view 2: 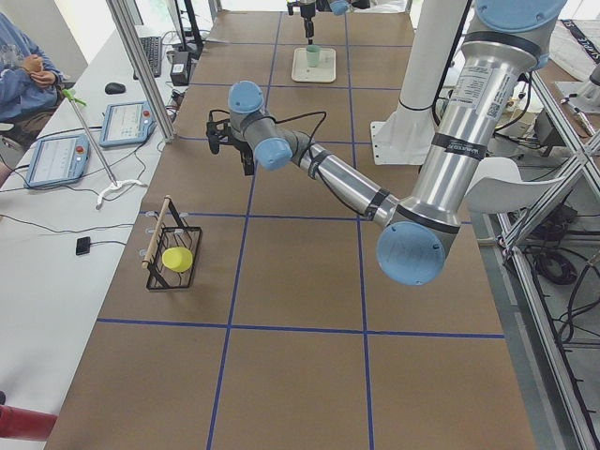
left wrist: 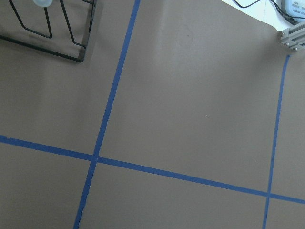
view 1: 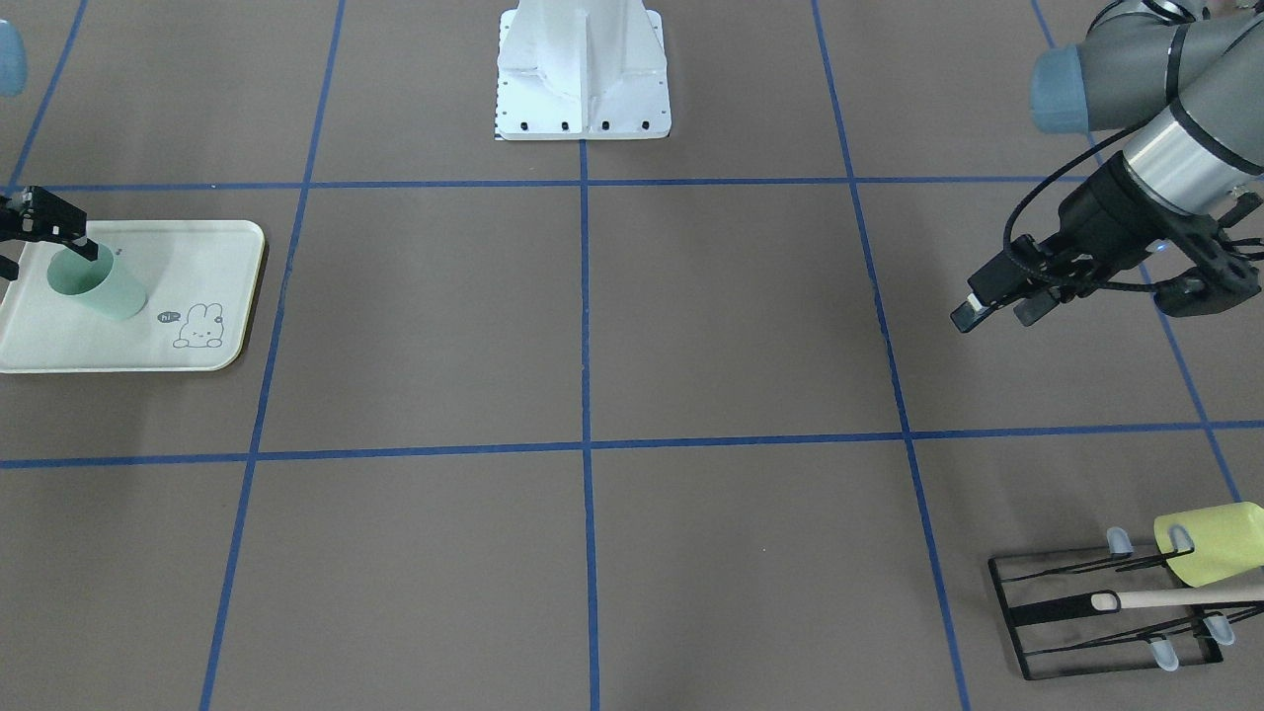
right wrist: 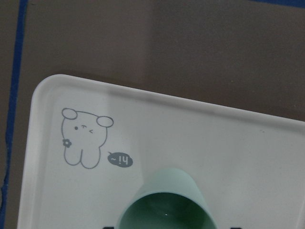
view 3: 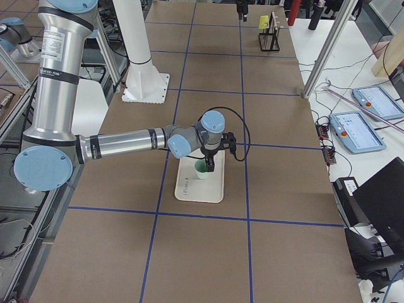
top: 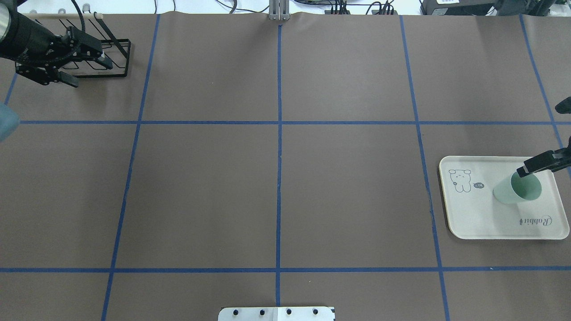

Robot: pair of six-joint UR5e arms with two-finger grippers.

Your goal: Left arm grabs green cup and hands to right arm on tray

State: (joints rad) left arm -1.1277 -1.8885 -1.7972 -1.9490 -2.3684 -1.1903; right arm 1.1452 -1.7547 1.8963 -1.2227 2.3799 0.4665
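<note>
The green cup (top: 513,191) stands upright on the tray (top: 473,214) at the table's right end. It also shows in the front view (view 1: 104,288) and the right wrist view (right wrist: 167,200). My right gripper (top: 537,164) hangs just over the cup's rim and is open. One finger is at the rim's far edge, and dark fingertips flank the cup at the bottom of the wrist view. My left gripper (view 1: 997,311) is open and empty, above the table at the far left, close to the black wire rack (top: 120,58).
The black wire rack (view 1: 1027,612) holds a yellow-green cup (view 1: 1210,543) and a wooden-handled utensil. The robot's white base (view 1: 583,79) stands at the middle of the near edge. The tray's bunny drawing (right wrist: 81,138) lies left of the cup.
</note>
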